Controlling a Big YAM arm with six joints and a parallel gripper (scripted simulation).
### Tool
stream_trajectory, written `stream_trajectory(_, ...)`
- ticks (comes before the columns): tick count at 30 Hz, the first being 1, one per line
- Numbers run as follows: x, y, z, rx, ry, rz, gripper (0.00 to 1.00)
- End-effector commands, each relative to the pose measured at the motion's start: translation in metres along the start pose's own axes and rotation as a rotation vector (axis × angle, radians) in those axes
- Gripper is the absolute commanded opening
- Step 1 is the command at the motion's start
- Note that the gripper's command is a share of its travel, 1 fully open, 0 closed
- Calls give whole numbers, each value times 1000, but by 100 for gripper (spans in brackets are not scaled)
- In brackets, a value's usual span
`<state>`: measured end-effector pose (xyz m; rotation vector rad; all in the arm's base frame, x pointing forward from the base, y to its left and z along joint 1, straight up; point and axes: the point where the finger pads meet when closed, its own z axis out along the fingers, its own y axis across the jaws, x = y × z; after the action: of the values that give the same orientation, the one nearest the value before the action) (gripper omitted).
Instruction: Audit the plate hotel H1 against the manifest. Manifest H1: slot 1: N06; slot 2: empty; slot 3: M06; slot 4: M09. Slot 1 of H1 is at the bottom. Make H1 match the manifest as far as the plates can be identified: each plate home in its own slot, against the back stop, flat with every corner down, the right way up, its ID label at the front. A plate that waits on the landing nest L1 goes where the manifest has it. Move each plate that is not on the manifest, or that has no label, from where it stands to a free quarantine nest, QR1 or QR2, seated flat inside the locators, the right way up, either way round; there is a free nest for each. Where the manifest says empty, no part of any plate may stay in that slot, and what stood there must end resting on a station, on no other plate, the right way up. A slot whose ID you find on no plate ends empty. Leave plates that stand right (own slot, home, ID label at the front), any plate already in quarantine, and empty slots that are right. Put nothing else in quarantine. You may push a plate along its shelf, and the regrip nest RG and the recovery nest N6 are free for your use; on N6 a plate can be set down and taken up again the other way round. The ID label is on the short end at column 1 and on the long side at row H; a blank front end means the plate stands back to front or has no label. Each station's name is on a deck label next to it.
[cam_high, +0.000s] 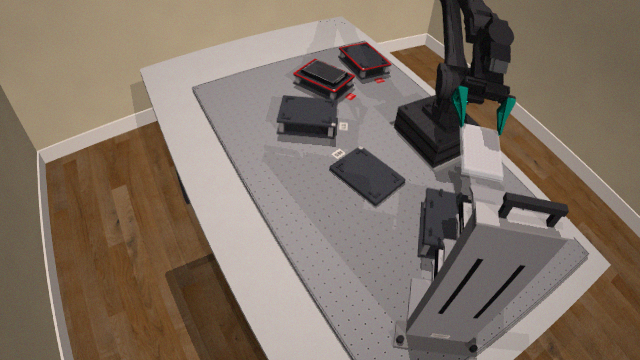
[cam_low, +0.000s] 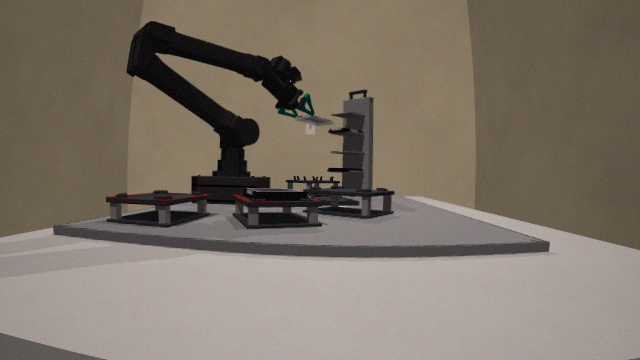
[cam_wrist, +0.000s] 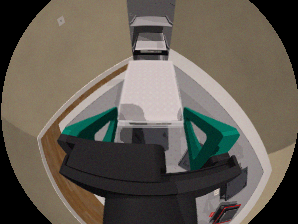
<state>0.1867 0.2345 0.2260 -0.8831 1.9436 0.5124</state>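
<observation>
Our gripper pinches the near end of a white plate between its wide-set fingers, holding it level in the air just in front of the plate hotel.
</observation>
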Motion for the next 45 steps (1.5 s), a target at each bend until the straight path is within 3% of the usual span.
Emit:
stream_trajectory(1,-44,-2,-18,1,-73,13,86)
stream_trajectory(8,-51,-2,-22,1,-76,13,86)
stream_trajectory(10,-43,-2,-19,2,-57,12,86)
stream_trajectory(15,-55,-2,-22,1,-90,14,86)
stream_trajectory(24,-52,-2,-24,2,-51,11,86)
stream_trajectory(29,-65,-2,-31,1,-71,13,86)
stream_trajectory(31,-65,-2,-31,1,-71,13,86)
stream_trajectory(32,-50,-2,-23,3,-47,11,86)
stream_trajectory(34,-66,-2,-32,2,-64,12,86)
stream_trajectory(37,-71,-2,-35,1,-75,12,86)
stream_trajectory(42,-73,-2,-36,2,-64,12,86)
stream_trajectory(44,-62,-2,-31,3,-42,10,86)
stream_trajectory(45,-71,-2,-36,2,-57,11,86)
